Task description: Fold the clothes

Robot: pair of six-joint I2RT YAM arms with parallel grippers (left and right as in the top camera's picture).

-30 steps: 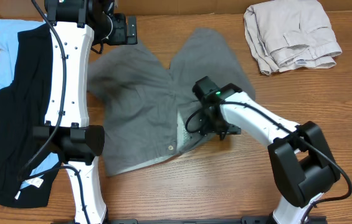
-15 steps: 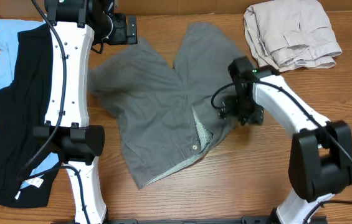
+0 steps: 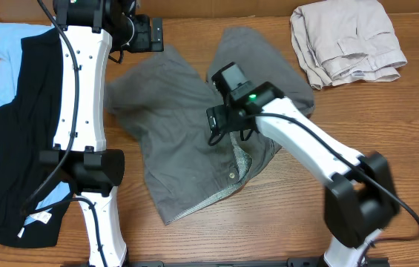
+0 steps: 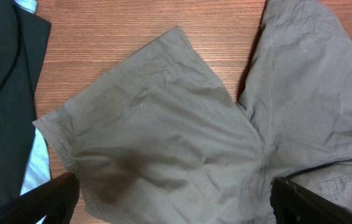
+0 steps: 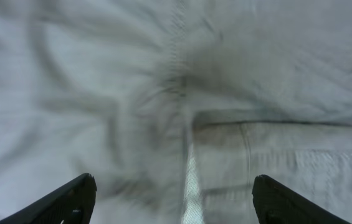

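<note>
The grey-brown shorts (image 3: 183,126) lie spread on the wooden table, legs toward the far edge. The waist is at the near side, where the pale button (image 3: 232,176) and speckled lining (image 3: 243,159) show. My right gripper (image 3: 220,122) hovers over the crotch seam, open. In the right wrist view its gripper (image 5: 177,202) stands wide over blurred fabric and the fly seam (image 5: 191,168), with nothing held. My left gripper (image 3: 150,35) is at the far edge above the left leg. Its gripper (image 4: 176,202) is open above the shorts (image 4: 163,124) and apart from them.
Folded beige trousers (image 3: 346,41) lie at the far right. A black garment (image 3: 16,133) lies on a light-blue one (image 3: 5,52) along the left edge. Bare wood (image 3: 268,222) shows near the front right.
My right arm dragged the shorts' waist rightward, let go at the right side, then swung left over the crotch. The shorts lie still since half a second ago. The left arm has not moved.
</note>
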